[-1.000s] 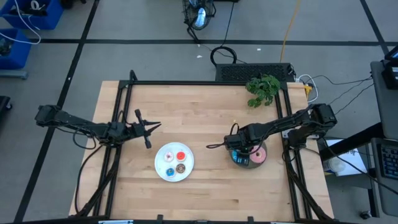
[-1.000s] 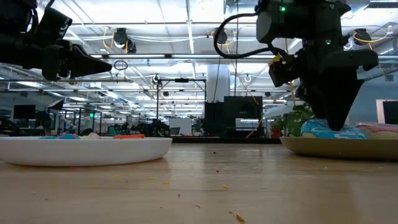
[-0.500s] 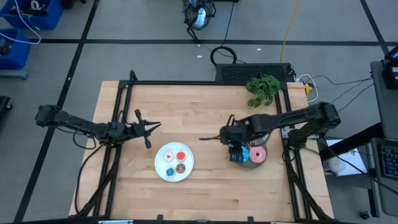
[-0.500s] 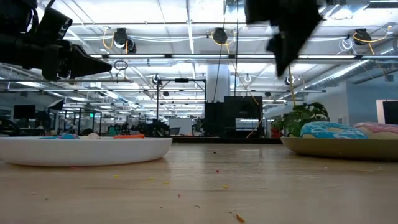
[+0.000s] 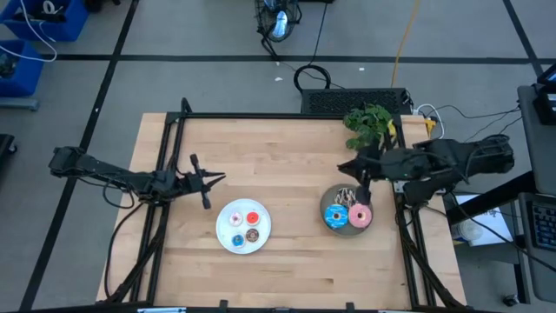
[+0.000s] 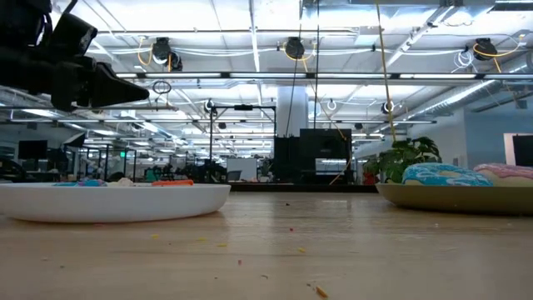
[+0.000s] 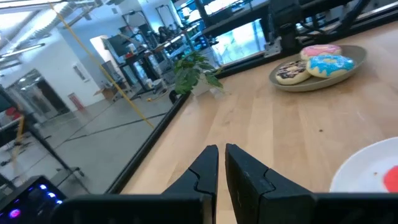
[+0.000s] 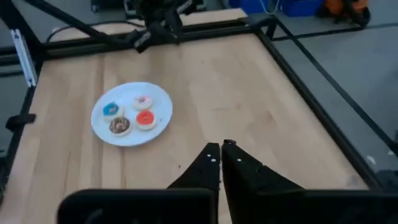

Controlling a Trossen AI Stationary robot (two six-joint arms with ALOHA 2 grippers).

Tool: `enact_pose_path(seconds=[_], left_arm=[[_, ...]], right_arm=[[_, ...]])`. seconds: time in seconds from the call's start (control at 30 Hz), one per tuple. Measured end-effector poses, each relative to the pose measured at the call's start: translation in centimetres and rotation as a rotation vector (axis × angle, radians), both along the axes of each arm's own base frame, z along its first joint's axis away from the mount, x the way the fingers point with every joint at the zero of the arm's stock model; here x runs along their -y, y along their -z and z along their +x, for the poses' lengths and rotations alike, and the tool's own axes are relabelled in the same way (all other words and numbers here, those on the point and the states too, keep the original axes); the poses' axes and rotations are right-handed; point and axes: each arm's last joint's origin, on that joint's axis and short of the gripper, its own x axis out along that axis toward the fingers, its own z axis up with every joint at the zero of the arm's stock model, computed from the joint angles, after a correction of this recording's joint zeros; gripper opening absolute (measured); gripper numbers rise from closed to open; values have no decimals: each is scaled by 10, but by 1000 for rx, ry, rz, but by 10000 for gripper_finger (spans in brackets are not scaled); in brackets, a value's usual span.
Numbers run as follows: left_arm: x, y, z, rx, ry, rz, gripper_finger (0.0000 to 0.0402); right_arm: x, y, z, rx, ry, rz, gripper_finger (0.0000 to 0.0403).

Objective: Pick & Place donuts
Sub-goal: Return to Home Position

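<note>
Three larger donuts lie flat on the grey plate (image 5: 331,196): blue sprinkled (image 5: 335,216), pink (image 5: 360,216) and dark brown drizzled (image 5: 346,196). Several tiny donuts lie on the white plate (image 5: 228,246), among them a red one (image 5: 253,217), a blue one (image 8: 111,109) and a brown one (image 8: 119,126). My right gripper (image 5: 341,167) is shut and empty, hovering just beyond the grey plate's far side. My left gripper (image 5: 215,178) is shut and empty, above the table to the left of the white plate and a little farther back.
A green plant (image 5: 368,123) stands at the table's far right. Black frame rails (image 5: 287,116) run along the far edge and both sides. Bare wood (image 5: 287,156) lies between the two plates and toward the far edge.
My right gripper has risen from the blue sprinkled donut on the grey plate, swung briefly toward the table's middle, then drawn back toward the far right, out of the low view. The donut stays on the plate.
</note>
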Motion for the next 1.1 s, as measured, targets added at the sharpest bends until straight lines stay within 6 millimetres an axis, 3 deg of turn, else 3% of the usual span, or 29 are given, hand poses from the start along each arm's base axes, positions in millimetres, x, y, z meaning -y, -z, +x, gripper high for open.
enact_pose_path(seconds=[0.1, 0.63, 0.87, 1.1], left_arm=[[1, 0, 0, -2, 42, -10, 37], [-2, -6, -1, 0, -85, 141, 37], [-2, -8, -1, 103, -92, -46, 37], [-2, -7, -1, 128, -95, -156, 37]], right_arm=[[-1, 14, -12, 29, -6, -8, 2], [1, 145, -43, 339, -226, -130, 1], [2, 183, -53, 418, -290, -161, 1], [6, 198, -66, 445, -286, -156, 1]])
